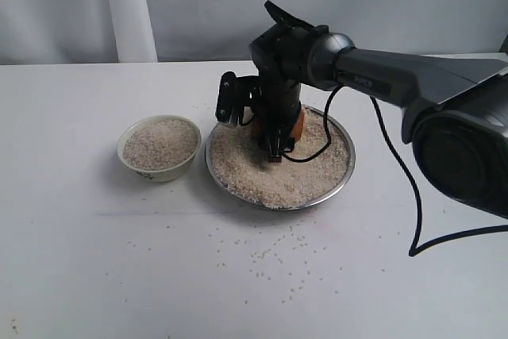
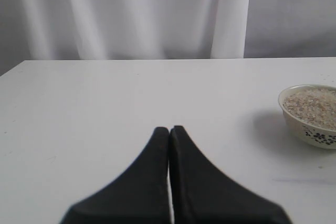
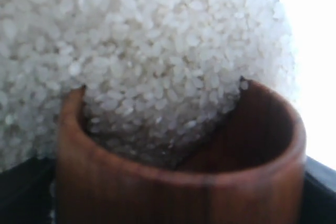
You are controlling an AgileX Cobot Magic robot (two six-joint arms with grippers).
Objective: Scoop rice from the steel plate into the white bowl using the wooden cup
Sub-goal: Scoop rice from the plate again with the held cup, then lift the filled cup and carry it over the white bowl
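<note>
Loose rice (image 1: pixel 270 253) lies in front of the steel plate (image 1: pixel 279 207); on the plate the right gripper (image 1: pixel 275 147) clamps the wooden cup (image 1: pixel 297 125), white bowl (image 1: pixel 159 172) just beside the plate. Left gripper (image 2: pixel 169 132): tips together, idle. Cup mouth dug into plate rice, part-filled, so this looks like the scooping step; next, level it, lift, carry to bowl.

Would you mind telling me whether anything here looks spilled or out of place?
Yes: loose rice grains lie scattered on the table beside the steel plate, outside any dish.
</note>
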